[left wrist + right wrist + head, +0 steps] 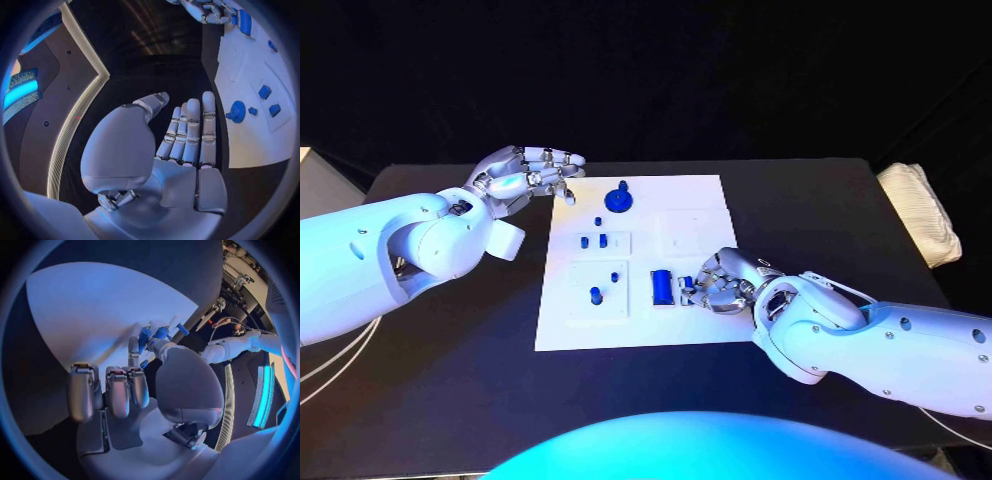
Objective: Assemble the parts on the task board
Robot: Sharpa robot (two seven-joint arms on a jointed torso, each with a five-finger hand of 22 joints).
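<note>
The white task board [689,325] lies in the middle of the black table. On it, a blue round knob [619,201] sits at the far end, several small blue parts [594,241] stand along the left side, and a blue rectangular block [661,287] is near the middle. My right hand [720,282] is held above the board just right of that block. Its thumb and one finger pinch a small blue part [145,336], and the other fingers are curled. My left hand [531,174] hovers off the board's far left corner with straight fingers [189,131], holding nothing.
A folded white cloth [922,225] lies at the table's right edge. A pale box corner [318,190] stands beyond the left edge. In the left wrist view the board [247,135] runs along one side, with the knob [237,111] closest to the fingers.
</note>
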